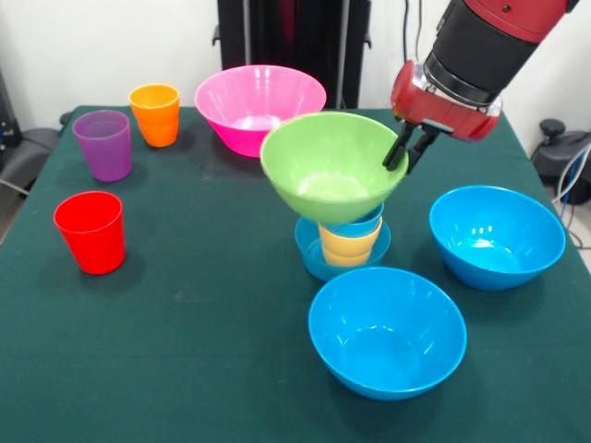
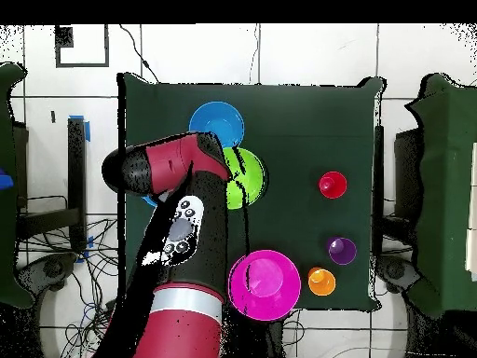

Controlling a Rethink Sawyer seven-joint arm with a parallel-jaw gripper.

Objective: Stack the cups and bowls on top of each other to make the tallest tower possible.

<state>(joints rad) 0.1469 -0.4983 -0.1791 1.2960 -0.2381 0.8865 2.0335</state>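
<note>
Green-clothed table [image 1: 185,369], white wall behind. Gripper [image 1: 406,152] clenched on green bowl [image 1: 328,166] rim, bowl tilted atop light blue cup [image 1: 360,224] of the tower [image 1: 349,242]. Next: level, seat, release.

Arm [image 1: 480,46]: glossy red shell segments with a wide black ribbed band between them, ending in a red wrist block. Gripper [image 1: 404,159]: two thin black fingers [image 1: 397,148] below that block. Overhead, a white oval panel with dark buttons sits on the black section.
</note>
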